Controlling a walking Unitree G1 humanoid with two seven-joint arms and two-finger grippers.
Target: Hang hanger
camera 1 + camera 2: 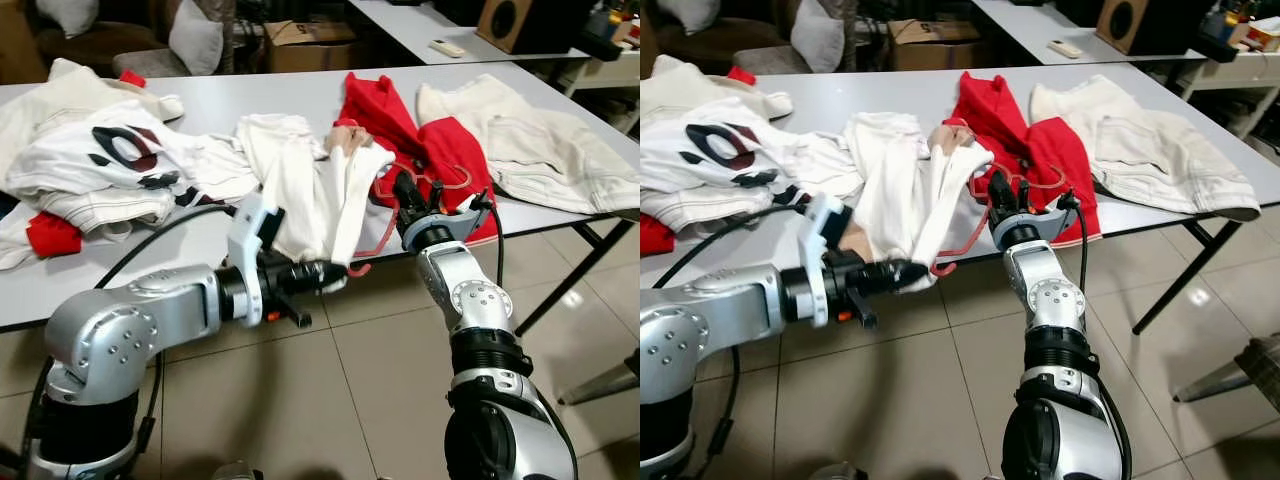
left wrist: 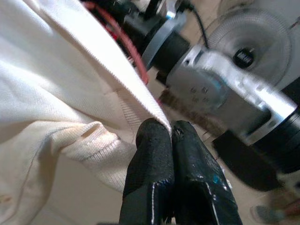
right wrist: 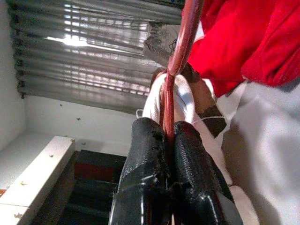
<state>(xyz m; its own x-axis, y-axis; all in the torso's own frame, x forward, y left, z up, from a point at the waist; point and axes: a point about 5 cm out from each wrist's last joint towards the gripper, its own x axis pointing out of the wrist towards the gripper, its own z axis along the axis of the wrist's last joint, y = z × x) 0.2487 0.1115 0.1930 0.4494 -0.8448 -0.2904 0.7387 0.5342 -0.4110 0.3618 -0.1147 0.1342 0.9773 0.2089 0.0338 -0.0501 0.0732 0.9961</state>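
Red wire hanger (image 1: 372, 238) hangs off the front edge of the grey worktop (image 1: 300, 95), its long axis running roughly across that edge and its hook end pointing toward the robot's right. The right gripper (image 1: 404, 192) is clamped on the hanger's wire beside a red garment (image 1: 440, 150). The left gripper (image 1: 335, 272) is pinched tight on the hem of a white garment (image 1: 315, 190) draped over the hanger.

On the table (image 1: 300, 95) before me, a shirt (image 1: 310, 185) hangs over the near edge at centre, the hanger (image 1: 385, 225) just to its right. My left gripper (image 1: 335, 272) pinches the shirt's hem below the edge; my right gripper (image 1: 405, 195) clamps the hanger, beside a garment (image 1: 420, 140) lying behind it
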